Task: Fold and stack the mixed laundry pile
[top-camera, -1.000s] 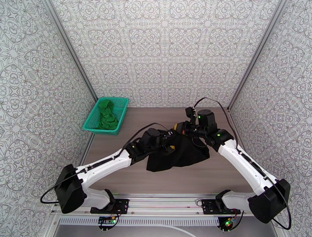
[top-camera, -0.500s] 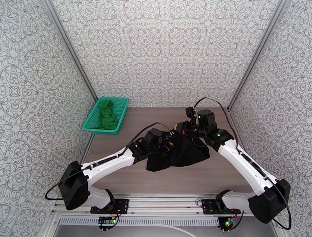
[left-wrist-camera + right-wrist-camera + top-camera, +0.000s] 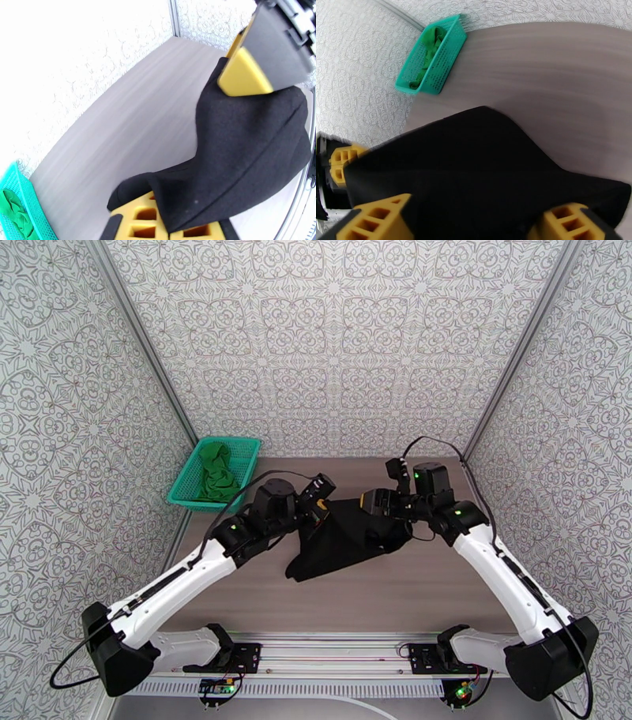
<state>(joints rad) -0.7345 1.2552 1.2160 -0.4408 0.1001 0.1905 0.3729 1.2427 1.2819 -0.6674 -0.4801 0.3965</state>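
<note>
Left fingers pinch black shirt, right fingers spread, above wood-grain table, patterned walls.

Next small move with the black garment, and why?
Probably back the right end effector clear of the black garment. Its jaws stand open with cloth lying between them, while the left end effector is shut on one edge and could then drag it flat on the table.
</note>
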